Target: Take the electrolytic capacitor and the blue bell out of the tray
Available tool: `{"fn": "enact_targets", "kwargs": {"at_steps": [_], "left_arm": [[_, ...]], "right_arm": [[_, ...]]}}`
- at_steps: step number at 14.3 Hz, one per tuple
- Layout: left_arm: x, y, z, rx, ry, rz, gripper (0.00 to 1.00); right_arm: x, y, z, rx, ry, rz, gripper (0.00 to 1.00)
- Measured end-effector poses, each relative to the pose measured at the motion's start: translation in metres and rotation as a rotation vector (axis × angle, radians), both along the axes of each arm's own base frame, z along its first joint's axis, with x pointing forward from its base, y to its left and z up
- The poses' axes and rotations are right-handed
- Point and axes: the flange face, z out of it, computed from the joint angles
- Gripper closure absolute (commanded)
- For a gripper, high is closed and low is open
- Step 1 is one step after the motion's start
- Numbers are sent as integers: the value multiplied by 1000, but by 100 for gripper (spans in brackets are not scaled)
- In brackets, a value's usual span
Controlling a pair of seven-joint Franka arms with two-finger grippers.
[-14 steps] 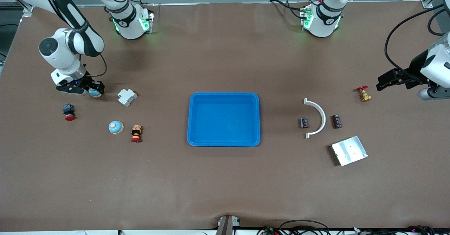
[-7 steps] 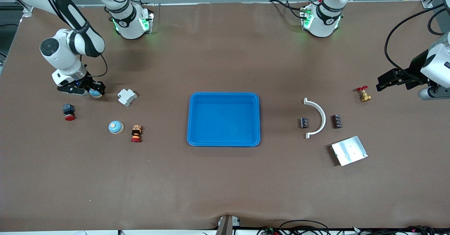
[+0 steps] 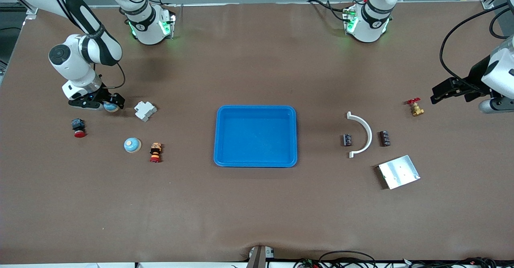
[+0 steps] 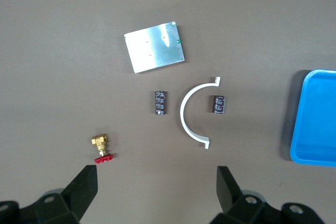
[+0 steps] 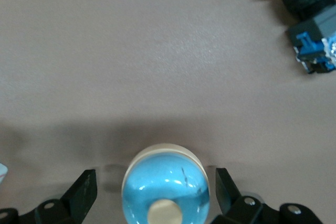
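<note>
Right gripper (image 5: 152,187) low at the right arm's end of the table, fingers spread either side of a blue bell (image 5: 166,184), gaps showing, not clamped; front view shows only a sliver of that bell (image 3: 110,107). Second bell (image 3: 132,145) nearer the camera, beside a stacked button (image 3: 155,152). Left gripper (image 4: 157,187) hangs open over bare table near the brass valve (image 3: 416,108). Its wrist view shows two capacitors (image 4: 160,102) (image 4: 218,104) flanking the white arc (image 4: 189,114), beside the blue tray (image 3: 256,136).
</note>
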Motion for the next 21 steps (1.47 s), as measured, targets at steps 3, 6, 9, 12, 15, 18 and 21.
{"fn": "enact_targets", "kwargs": {"at_steps": [3, 6, 9, 12, 15, 18, 21], "left_arm": [[0, 5, 0, 0, 1, 9, 0], [0, 11, -1, 0, 2, 19, 0], [1, 17, -3, 0, 7, 30, 0], [2, 19, -5, -2, 11, 32, 0], [3, 17, -5, -2, 10, 28, 0], [3, 16, -3, -2, 6, 27, 0], [4, 15, 5, -2, -10, 25, 0]], "right_arm": [[12, 11, 11, -4, -34, 30, 0], [23, 16, 32, -19, -23, 51, 0], [47, 19, 70, -29, 25, 34, 0], [84, 55, 129, 63, 79, -22, 0], [125, 78, 208, 114, 107, -7, 0], [141, 77, 237, 116, 73, -5, 0], [143, 76, 237, 117, 65, -16, 0]]}}
